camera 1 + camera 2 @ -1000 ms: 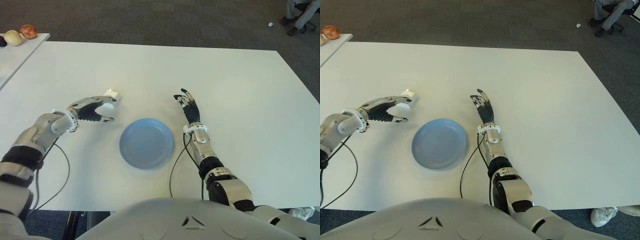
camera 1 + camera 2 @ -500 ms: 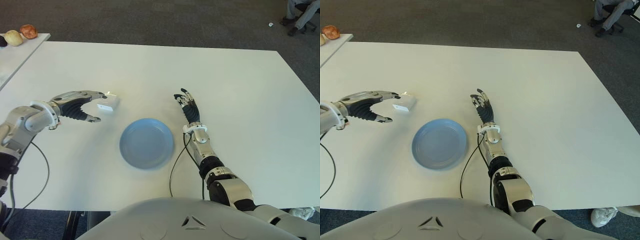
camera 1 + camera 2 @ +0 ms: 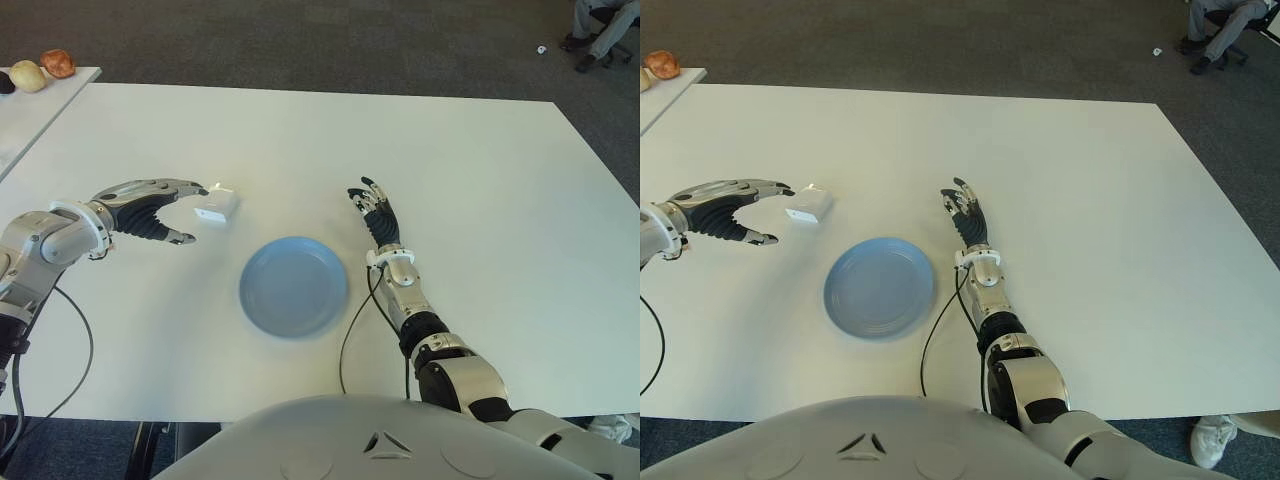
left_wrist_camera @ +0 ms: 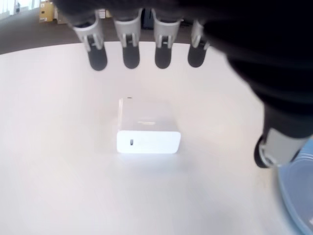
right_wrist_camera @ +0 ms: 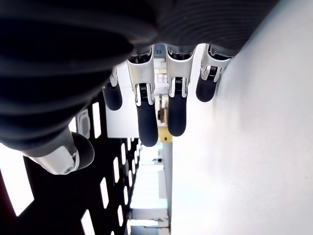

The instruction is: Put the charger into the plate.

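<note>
The charger (image 3: 216,205), a small white block, lies flat on the white tabletop (image 3: 480,190), outside the plate and held by neither hand. The tabletop fills most of the scene, with dark carpet (image 3: 300,40) beyond its far edge. A second, paler table (image 3: 25,110) shows at the far left, carrying a few small rounded objects (image 3: 57,63). The blue plate (image 3: 293,286) sits near the middle of the tabletop, nothing in it, to the right of the charger and nearer the robot; the two are apart. The left hand (image 3: 150,208) is just left of the charger, its fingers (image 4: 131,51) spread and reaching over toward the block without touching it, gripping nothing; the left wrist view shows a clear gap between fingertips and charger, with the plate's rim at the corner. The right hand (image 3: 377,212) shows to the right of the plate, palm low to the tabletop, fingers (image 5: 146,117) extended and relaxed, holding nothing. A dark cable (image 3: 352,330) runs along the right forearm toward the near edge. At the far right corner, a seated person's legs (image 3: 600,25) are visible.
</note>
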Available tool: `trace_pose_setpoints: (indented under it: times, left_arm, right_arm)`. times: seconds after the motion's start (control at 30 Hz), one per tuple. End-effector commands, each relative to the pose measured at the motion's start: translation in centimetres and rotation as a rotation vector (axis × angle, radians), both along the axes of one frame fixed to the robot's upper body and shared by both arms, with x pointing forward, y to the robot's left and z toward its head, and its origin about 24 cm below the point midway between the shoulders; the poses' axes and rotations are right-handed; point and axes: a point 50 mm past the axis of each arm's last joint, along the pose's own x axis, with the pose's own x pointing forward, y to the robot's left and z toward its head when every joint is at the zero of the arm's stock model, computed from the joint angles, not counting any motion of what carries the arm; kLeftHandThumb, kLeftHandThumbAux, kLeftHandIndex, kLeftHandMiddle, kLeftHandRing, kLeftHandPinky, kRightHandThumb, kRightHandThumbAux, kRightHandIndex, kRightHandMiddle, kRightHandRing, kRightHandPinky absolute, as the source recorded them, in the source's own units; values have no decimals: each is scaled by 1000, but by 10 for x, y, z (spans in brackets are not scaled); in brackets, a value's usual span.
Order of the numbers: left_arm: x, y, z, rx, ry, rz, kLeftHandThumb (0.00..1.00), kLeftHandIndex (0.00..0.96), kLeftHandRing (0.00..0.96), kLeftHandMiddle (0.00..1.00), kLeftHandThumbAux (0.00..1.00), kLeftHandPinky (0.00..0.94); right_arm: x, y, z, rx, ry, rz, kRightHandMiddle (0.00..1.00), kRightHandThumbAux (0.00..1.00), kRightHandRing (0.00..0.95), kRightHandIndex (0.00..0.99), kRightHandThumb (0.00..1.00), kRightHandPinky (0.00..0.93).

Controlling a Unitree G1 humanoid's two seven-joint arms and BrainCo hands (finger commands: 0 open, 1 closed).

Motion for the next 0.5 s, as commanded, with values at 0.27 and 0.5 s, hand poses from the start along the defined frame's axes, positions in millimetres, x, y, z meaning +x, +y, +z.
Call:
trace_pose_setpoints:
  times: [0.27,0.5]
  left_arm:
    - [-2,-1,-12,-11,-17,-6,0,0,0,0,569,0]
    - [8,2,-27,-3,-108,-35,12,0,0,0,544,0]
  right_arm:
    - [-20,-6,-31,-12,172,-4,305,521,234,110,0,13]
    - [-20,-8,-31,-19,170,-4,300,524,227,113,0,5]
